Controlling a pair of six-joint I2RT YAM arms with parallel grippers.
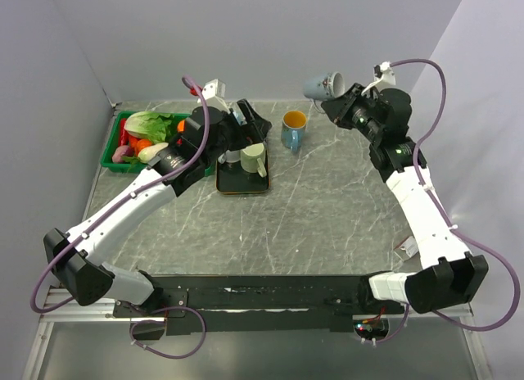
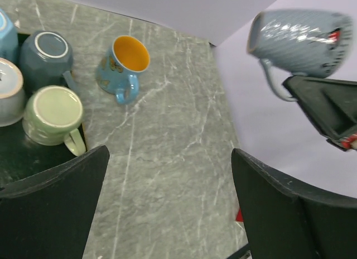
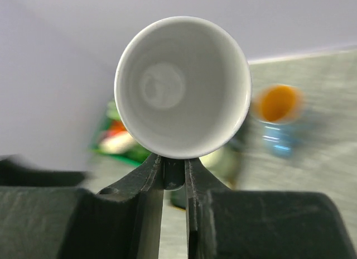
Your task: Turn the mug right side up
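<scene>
Above the far right corner of the grey marbled surface (image 1: 327,216), the right arm is stretching up and forward from its base, elbow bent, and its right hand (image 3: 174,169) is gripping a pale blue mug (image 1: 322,86) in the air, close to the back wall. The fingers are pinching shut on the mug's handle, and the mug is lying roughly on its side, clear of the surface, with its handle hanging down and its white inside facing back along the wrist. On the other side, the left arm is reaching diagonally toward the middle, its wrist hanging over a dark tray (image 1: 242,186); the left hand (image 2: 169,153) is standing wide open, its two fingers spread apart and holding nothing. Just below it on the tray a green mug (image 2: 53,114) and a slate-blue mug (image 2: 47,52) are sitting mouth down. A blue mug with an orange inside (image 1: 293,128) is standing upright just right of the tray, and a green basket (image 1: 110,147) of vegetables is sitting at the far left.
</scene>
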